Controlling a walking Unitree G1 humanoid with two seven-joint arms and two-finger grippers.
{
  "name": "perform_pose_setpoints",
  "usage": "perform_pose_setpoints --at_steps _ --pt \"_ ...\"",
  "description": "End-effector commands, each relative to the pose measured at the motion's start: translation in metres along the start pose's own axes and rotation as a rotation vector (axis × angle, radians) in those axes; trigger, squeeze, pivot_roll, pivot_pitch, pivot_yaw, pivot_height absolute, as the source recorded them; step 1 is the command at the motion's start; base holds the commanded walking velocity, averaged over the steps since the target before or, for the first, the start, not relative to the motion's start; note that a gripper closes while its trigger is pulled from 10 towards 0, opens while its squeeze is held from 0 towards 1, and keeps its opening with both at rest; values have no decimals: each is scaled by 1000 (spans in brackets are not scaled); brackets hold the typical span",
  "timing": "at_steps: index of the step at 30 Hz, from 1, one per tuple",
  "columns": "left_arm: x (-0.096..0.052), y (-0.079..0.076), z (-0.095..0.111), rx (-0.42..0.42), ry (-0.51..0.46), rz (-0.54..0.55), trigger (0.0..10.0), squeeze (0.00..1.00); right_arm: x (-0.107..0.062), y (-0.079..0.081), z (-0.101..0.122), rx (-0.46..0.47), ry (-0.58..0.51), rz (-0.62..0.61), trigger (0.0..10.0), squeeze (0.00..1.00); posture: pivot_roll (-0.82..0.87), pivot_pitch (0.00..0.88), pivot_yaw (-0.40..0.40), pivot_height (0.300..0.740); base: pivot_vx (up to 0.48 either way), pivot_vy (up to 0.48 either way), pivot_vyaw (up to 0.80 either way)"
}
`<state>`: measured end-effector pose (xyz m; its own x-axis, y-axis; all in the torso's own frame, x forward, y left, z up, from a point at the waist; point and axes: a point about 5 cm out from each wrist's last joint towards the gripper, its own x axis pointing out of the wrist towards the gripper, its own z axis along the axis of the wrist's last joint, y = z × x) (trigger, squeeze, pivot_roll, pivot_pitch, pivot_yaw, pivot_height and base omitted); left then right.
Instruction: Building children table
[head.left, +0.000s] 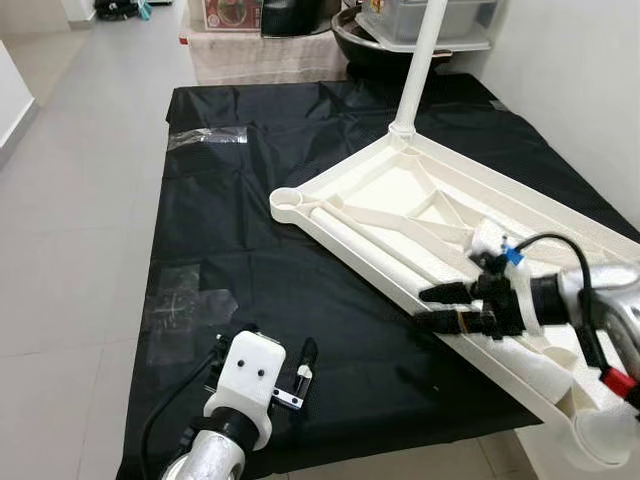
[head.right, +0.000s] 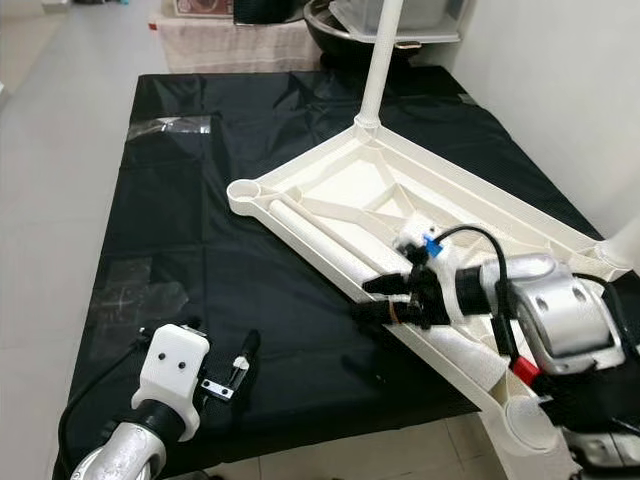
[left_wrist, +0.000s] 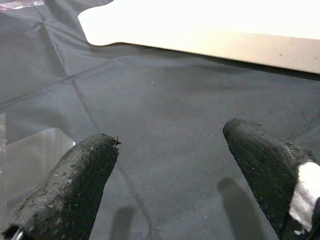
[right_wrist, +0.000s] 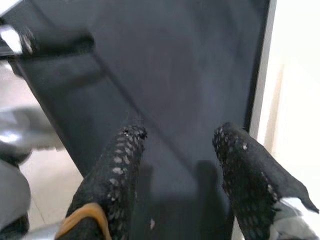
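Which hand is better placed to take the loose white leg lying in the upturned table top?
Probably the right hand: open, at the table top's near rim, close to the loose leg. The left hand hovers over the black sheet.

White tabletop (head.left: 400, 215) on black cloth (head.left: 250, 270) (pale grey floor (head.left: 80, 200))

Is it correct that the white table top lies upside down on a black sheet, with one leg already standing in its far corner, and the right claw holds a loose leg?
Not quite. The right claw is open and holds nothing, as the right wrist view shows. The rest stands: the table top lies upside down on the black sheet, with one leg standing in its far corner.
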<state>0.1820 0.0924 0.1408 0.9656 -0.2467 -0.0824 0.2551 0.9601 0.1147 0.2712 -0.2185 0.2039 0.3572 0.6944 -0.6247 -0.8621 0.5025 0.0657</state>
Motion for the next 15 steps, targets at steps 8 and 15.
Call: perform_pose_setpoints --at_steps 8,15 --pt "-1 -1 -4 8 24 -9 10000 0 7 -7 -14 54 113 -109 10000 0 84 136 -61 740 0 0 0" --pt "-1 -1 -4 9 27 -10 10000 0 5 -12 -3 57 63 -161 10000 0 84 140 -60 740 0 0 0"
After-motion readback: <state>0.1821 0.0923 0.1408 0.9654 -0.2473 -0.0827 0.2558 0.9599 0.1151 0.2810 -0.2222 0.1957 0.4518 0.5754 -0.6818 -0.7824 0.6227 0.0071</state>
